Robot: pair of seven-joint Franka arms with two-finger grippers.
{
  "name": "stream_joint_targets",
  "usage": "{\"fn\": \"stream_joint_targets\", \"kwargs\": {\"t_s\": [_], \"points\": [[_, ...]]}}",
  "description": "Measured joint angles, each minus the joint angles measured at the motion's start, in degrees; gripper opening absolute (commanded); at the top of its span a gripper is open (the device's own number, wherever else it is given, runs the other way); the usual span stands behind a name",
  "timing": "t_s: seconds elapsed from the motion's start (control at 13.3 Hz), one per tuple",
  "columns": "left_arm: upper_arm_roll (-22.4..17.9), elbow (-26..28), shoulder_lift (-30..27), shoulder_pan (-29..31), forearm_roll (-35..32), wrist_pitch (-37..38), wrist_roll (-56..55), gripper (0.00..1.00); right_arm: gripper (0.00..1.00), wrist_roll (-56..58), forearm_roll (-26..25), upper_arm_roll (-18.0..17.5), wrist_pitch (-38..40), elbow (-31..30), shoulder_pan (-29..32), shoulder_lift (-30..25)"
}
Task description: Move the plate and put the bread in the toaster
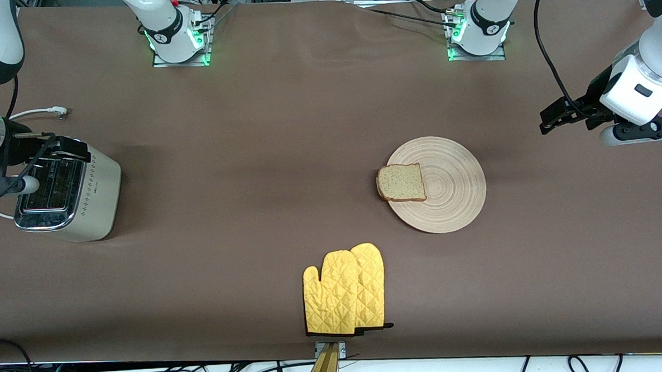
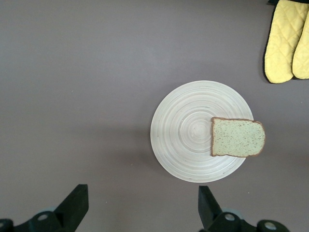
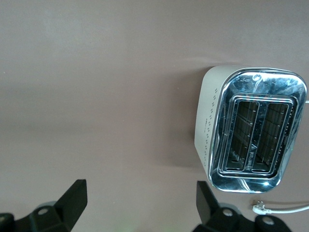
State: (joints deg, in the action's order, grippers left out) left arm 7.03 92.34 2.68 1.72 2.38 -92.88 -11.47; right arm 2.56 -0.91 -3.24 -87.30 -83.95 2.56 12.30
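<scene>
The left gripper (image 1: 551, 119), jaws released, hangs over the desk (image 1: 306, 125) beside the plate (image 1: 454, 203) with the bread (image 1: 402, 182); the right gripper (image 1: 55, 147), also released, waits above the toaster (image 1: 94, 202).

Plate (image 2: 193, 130), centre frame, on brown table (image 2: 72, 72); bread (image 2: 237, 137) overhanging its rim; yellow oven mitts (image 2: 287, 41), upper right corner; left gripper (image 2: 142, 208) fingers spread, bottom edge.
</scene>
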Motion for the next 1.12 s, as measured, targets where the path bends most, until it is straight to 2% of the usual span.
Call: {"fn": "stream_joint_targets", "kwargs": {"t_s": [0.52, 1.12], "points": [[1.7, -0.2, 0.0, 0.0, 0.0, 0.7, -0.1, 1.00, 1.00, 0.0, 0.0, 0.0, 0.0, 0.0, 0.0, 0.0], [0.7, -0.3, 0.0, 2.1, 0.0, 0.7, -0.2, 1.00, 1.00, 0.0, 0.0, 0.0, 0.0, 0.0, 0.0, 0.0]]}}
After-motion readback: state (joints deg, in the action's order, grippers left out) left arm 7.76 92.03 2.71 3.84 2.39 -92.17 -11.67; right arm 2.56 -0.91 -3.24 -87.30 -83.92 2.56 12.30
